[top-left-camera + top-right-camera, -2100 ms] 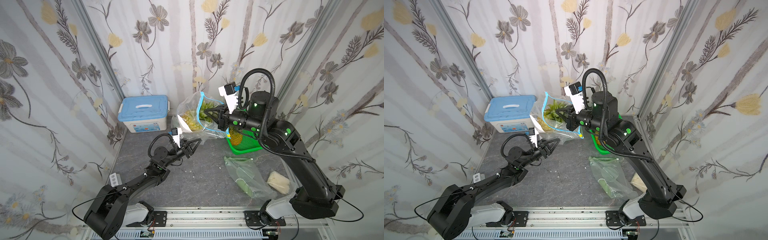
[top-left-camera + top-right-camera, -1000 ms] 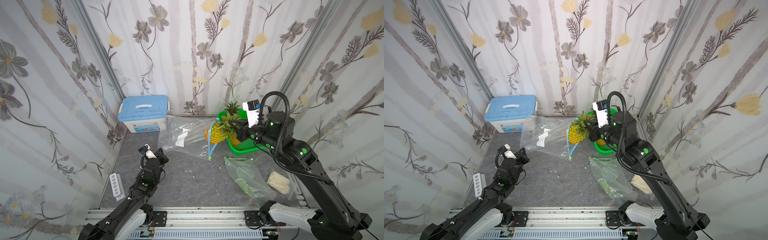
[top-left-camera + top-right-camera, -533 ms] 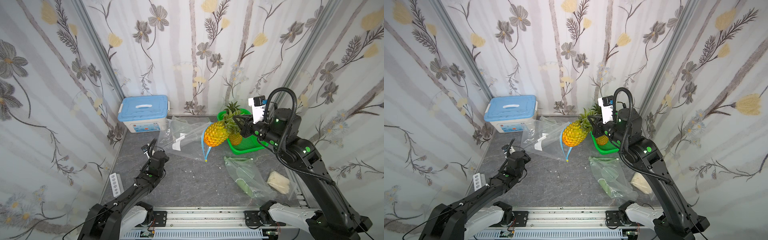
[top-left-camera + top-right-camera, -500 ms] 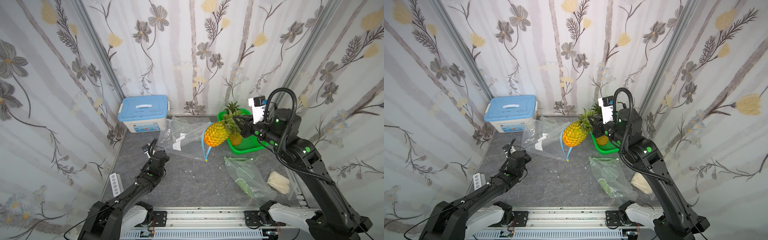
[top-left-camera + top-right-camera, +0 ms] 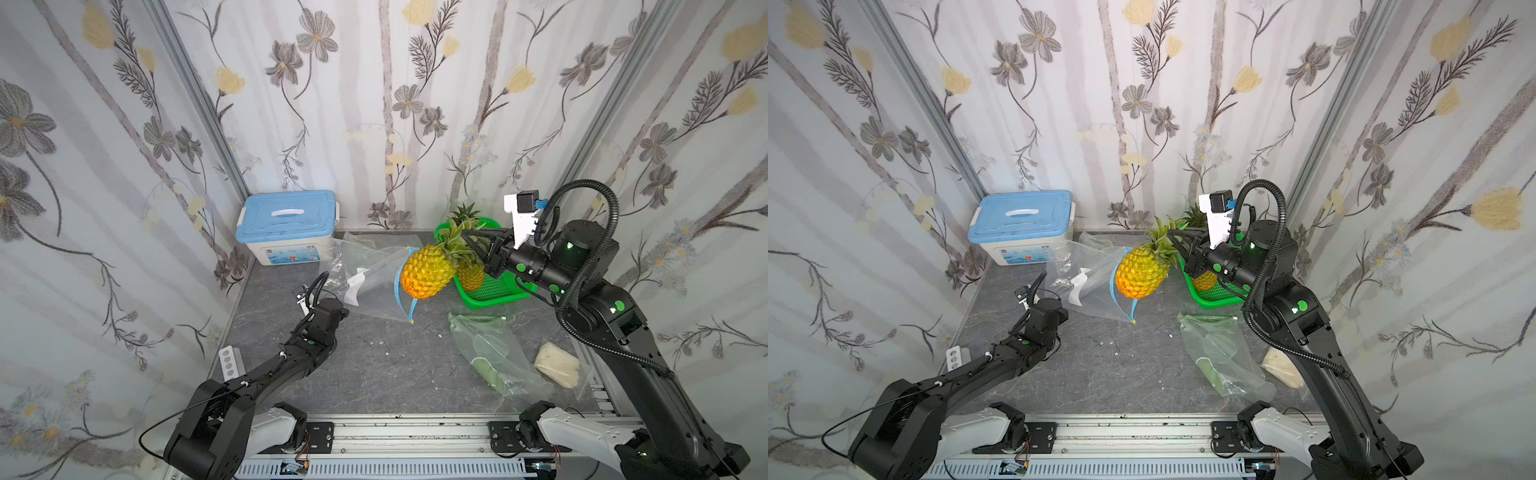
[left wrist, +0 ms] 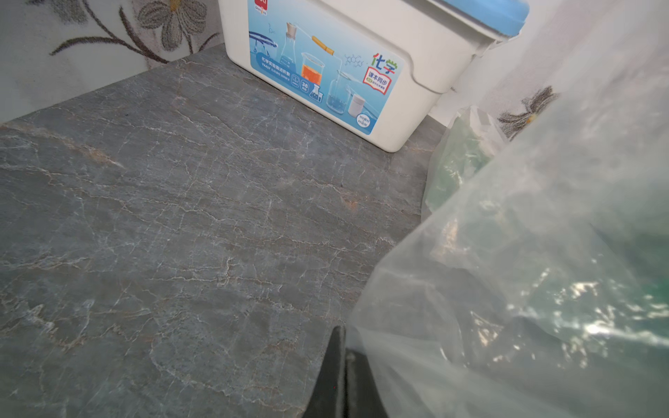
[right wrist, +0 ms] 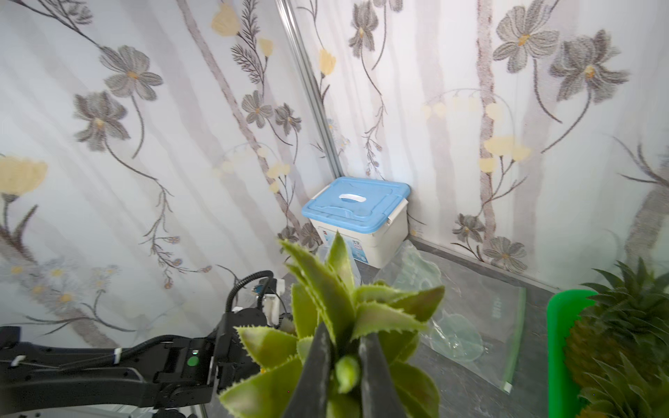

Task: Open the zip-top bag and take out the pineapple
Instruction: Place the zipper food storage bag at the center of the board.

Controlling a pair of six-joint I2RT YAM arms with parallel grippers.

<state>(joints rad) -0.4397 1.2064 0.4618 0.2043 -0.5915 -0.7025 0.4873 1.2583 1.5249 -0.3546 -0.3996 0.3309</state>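
Pineapple (image 5: 428, 272) hangs in the air just by the blue mouth of the bag (image 5: 374, 291), above the bench (image 5: 374, 365). Right fingers (image 7: 315, 372) are squeezed tight on its green leaves, which hide their tips. Left fingers (image 6: 333, 365) are pressed together by the bag's near corner; plastic covers one side, so whether they pinch it is hard to tell. The green basket (image 5: 494, 291) behind the fruit is half hidden.

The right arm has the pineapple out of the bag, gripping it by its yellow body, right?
No: the right arm's jaws grip the pineapple by its leafy crown, not its yellow body; the right wrist view shows this. It is out of the bag.
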